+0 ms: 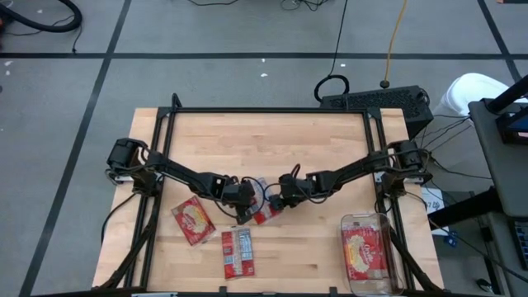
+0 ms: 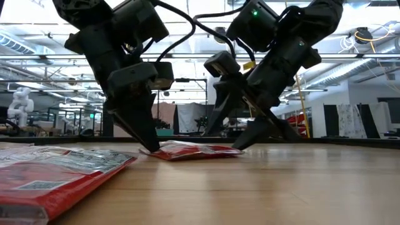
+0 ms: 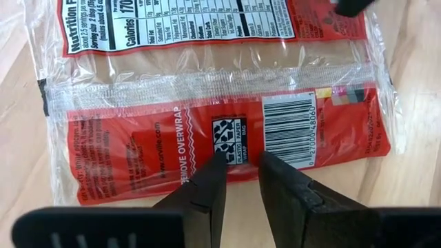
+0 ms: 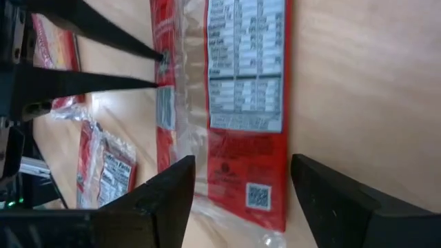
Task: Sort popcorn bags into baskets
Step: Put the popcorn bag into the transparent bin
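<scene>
At mid-counter the left gripper [image 3: 238,169] pinches the near edge of a popcorn bag [image 1: 266,213] lying back-side up, fingers nearly together on its wrapper; the right gripper [image 4: 238,186] stands wide open over the bag's far end, holding nothing. Two more bags [image 1: 193,221] [image 1: 238,252] lie flat near the front edge of the counter [image 1: 272,140]; the clear basket [image 1: 366,252] at front right holds one already. Judged light, limp and slick in its film, the bag is best taken by an edge seam, not the flat face.
</scene>
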`<action>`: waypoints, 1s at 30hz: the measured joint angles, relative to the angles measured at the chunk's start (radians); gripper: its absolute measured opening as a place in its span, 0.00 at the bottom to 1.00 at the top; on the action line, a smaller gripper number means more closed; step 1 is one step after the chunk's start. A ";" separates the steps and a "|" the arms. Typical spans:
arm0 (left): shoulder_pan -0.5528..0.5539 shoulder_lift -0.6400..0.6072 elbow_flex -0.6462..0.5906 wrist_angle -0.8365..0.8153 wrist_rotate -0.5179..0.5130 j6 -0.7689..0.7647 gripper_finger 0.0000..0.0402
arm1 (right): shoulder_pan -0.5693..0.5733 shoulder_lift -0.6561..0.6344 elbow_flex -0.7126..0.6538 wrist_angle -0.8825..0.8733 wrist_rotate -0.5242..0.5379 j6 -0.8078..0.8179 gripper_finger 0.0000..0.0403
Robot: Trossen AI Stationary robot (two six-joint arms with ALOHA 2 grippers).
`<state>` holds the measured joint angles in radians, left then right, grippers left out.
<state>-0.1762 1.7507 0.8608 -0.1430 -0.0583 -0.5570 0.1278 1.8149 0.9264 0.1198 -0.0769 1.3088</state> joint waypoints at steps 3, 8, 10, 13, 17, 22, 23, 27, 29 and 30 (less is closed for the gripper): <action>0.009 0.015 0.000 0.040 -0.009 -0.019 0.23 | 0.013 0.000 0.000 0.003 -0.008 0.013 0.58; 0.029 0.038 0.002 0.090 -0.008 -0.049 0.23 | 0.015 0.008 -0.001 0.014 -0.006 0.011 0.58; 0.033 0.043 0.002 0.101 0.006 -0.056 0.23 | 0.015 0.009 -0.002 0.028 -0.005 0.010 0.57; 0.034 0.051 0.002 0.116 0.006 -0.068 0.23 | 0.015 0.011 -0.002 0.035 0.005 -0.007 0.50; 0.034 0.051 0.002 0.116 0.010 -0.081 0.23 | 0.015 0.013 -0.004 0.052 0.013 -0.034 0.36; 0.036 0.021 -0.001 0.102 0.065 -0.081 0.23 | 0.014 0.011 -0.003 0.091 0.016 -0.060 0.15; 0.039 0.003 -0.002 0.089 0.085 -0.082 0.23 | 0.013 0.010 -0.001 0.104 0.016 -0.069 0.11; 0.063 -0.128 0.006 -0.015 0.148 -0.137 0.23 | 0.010 -0.019 0.000 0.097 0.021 -0.116 0.03; 0.078 -0.207 0.006 -0.083 0.160 -0.161 0.23 | 0.006 -0.046 0.000 0.077 0.024 -0.144 0.04; 0.084 -0.247 0.006 -0.100 0.159 -0.170 0.23 | 0.004 -0.066 -0.001 0.066 0.024 -0.164 0.04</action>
<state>-0.0921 1.5036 0.8669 -0.2432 0.1004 -0.7272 0.1314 1.7487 0.9253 0.1860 -0.0528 1.1447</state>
